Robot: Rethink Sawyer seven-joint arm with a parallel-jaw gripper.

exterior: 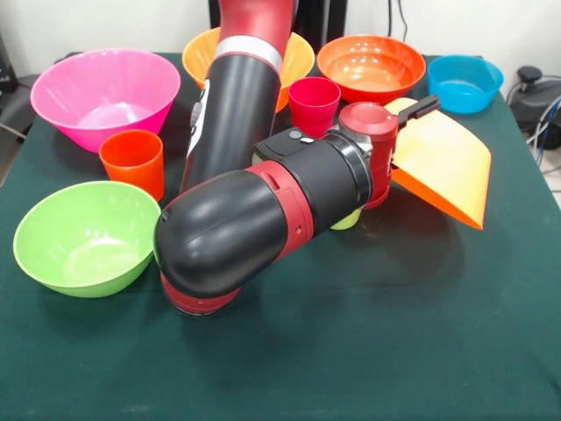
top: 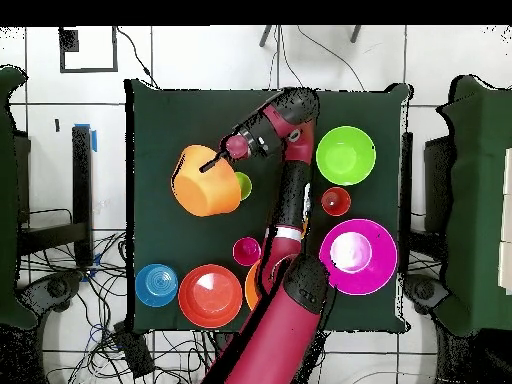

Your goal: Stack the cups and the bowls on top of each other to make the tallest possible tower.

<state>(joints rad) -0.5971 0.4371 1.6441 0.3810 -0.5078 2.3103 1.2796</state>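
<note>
A large flared orange bowl [exterior: 443,167] is held by the gripper [exterior: 412,110] at its rim, tipped on its side so that its underside faces the front camera. 1 black finger [exterior: 421,107] is seen lying over the bowl's upper edge; the jaws are closed on that edge. In the overhead view the same bowl [top: 205,182] is seen well towards the table's left half, with the gripper [top: 208,163] reaching into it from the wrist. Whether the bowl's lower edge touches the green table [exterior: 368,342] cannot be told.

A lime green cup [exterior: 348,219] is partly hidden under the arm's wrist, just beside the held bowl; it shows more plainly from above [top: 242,185].

The remaining pieces are spread over the cloth, none stacked. In the front view, a large pink bowl [exterior: 105,95] stands at the far left, with a red-orange cup [exterior: 132,161] just in front of it and a round lime green bowl [exterior: 86,237] nearer the camera. A 2nd large orange bowl [exterior: 298,57] is largely hidden behind the arm. A magenta-red cup [exterior: 313,103] stands between the arm and a round red-orange bowl [exterior: 371,67]. A small blue bowl [exterior: 465,82] sits at the far right corner.

No brand, label or writing can be read on any item.
</note>
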